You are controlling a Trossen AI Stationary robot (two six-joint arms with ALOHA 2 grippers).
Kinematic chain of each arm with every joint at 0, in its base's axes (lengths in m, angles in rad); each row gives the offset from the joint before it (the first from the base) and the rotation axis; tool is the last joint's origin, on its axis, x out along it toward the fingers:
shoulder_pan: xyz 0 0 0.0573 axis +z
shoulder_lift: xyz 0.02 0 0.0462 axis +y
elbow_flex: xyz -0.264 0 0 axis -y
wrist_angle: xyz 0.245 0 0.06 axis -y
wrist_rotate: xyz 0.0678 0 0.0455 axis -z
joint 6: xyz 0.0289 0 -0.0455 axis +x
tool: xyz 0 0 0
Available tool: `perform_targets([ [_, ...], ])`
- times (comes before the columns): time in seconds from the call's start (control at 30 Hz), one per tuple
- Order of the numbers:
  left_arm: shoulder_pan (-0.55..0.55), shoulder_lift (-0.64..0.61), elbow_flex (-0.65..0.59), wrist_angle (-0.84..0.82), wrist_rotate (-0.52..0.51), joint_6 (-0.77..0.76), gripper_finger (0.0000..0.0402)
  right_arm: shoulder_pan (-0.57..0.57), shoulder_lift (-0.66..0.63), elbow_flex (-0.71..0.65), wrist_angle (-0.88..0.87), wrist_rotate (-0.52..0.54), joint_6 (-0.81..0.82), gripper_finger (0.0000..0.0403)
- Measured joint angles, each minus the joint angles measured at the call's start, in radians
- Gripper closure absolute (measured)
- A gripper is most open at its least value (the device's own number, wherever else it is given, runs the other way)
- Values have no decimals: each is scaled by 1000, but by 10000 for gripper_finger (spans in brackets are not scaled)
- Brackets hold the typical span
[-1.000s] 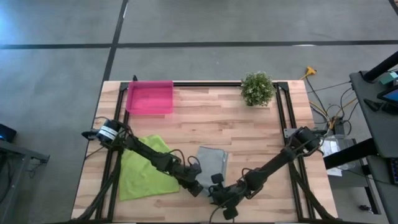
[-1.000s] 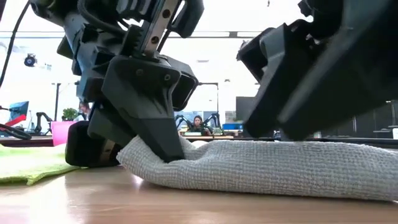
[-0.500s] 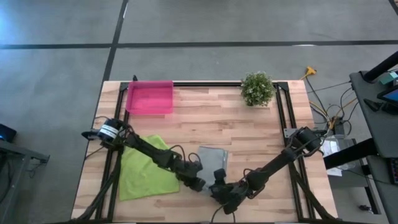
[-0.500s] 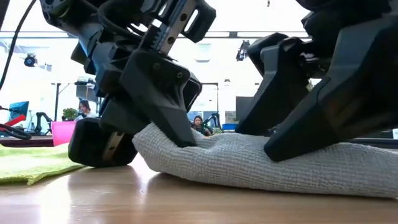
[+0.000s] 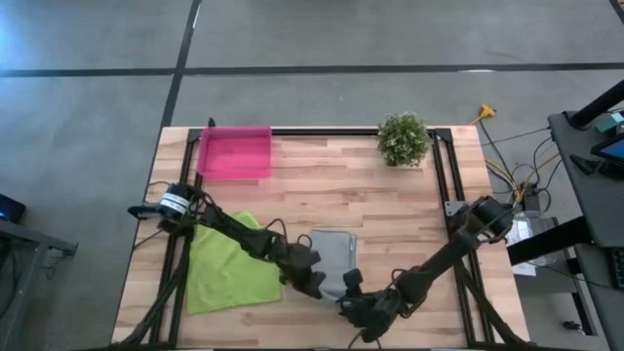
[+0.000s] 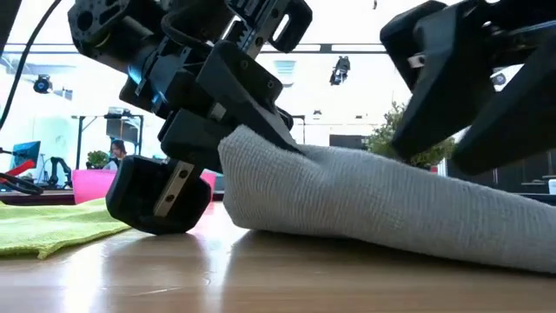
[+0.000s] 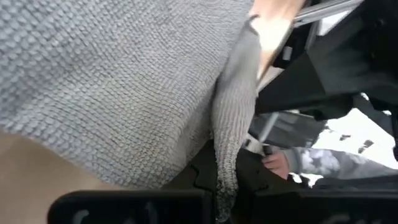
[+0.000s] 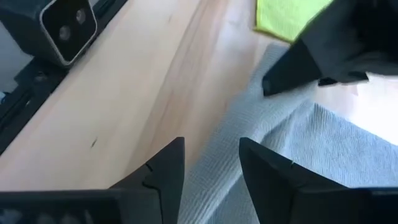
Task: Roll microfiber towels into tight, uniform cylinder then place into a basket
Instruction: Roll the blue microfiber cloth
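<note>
site: I read this as a robotics lab or workshop | floor: bare grey concrete (image 5: 390,39) with dark lines | bench (image 5: 322,200): wood slats in a black metal frame | beyond the bench's right edge: loose cables (image 5: 517,161), equipment stand (image 5: 590,156) | background: bright open hall, a seated person (image 6: 113,155)

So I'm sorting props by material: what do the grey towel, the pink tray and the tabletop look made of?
Grey towel: soft woven cloth, nubby loops showing, probably microfiber.
Pink tray: opaque plastic, apparently smooth.
Tabletop: pale wood planks, visible seams, satin finish.
</note>
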Motion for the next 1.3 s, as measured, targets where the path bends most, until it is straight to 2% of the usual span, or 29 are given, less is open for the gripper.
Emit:
perform_targets([
  [0.17, 10, -2, -71, 173, -10, -86, 401, 16, -16, -10, 0, 12, 2, 247],
  [0.37, 13, -2, -129, 313, -19, -170, 401, 15, 13, -12, 33, 106, 6, 236],
  [0.47, 13, -2, -128, 312, -18, -191, 401, 7, 33, -12, 54, 113, 5, 234],
  [0.7, 12, -2, -125, 307, -12, -212, 401, -6, 68, -12, 53, 211, 8, 239],
  [0.93, 10, -1, -127, 319, -15, -235, 401, -23, 74, -12, 75, 209, 81, 240],
  [1.3, 10, -2, -136, 322, -36, -203, 401, 15, 85, 3, 73, 162, 155, 241],
])
